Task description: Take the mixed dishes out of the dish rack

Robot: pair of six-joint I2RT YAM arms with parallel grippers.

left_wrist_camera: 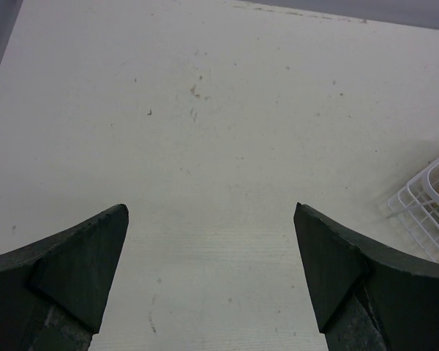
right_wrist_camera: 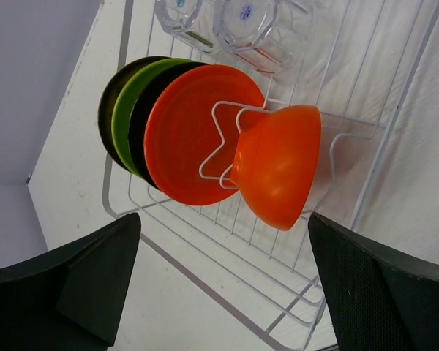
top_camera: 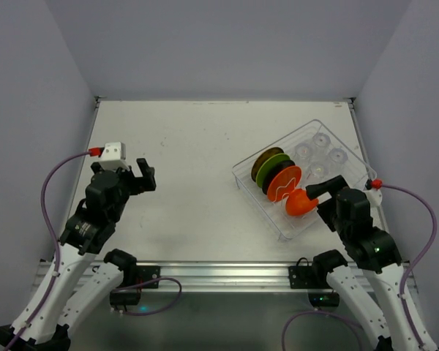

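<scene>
The dish rack (top_camera: 278, 225) stands on the right of the table. Upright in its slots are a brown-yellow plate (top_camera: 264, 159), a lime green plate (top_camera: 271, 167), a dark plate (top_camera: 277, 175) and an orange plate (top_camera: 287, 183). The orange-red bowl (top_camera: 301, 202) rests on its side at the near end. Several clear cups (top_camera: 321, 139) fill the far half. My right gripper (top_camera: 324, 201) is open just near-right of the bowl. In the right wrist view the bowl (right_wrist_camera: 278, 172) and the orange plate (right_wrist_camera: 186, 135) lie ahead of the open gripper (right_wrist_camera: 223, 278). My left gripper (top_camera: 148, 175) is open and empty, far left of the rack.
The left wrist view shows bare table (left_wrist_camera: 219, 131) between the open fingers and a corner of the rack (left_wrist_camera: 424, 208) at the right edge. Grey walls enclose the table on three sides. The rack's wire floor (right_wrist_camera: 227, 248) lies under the right gripper.
</scene>
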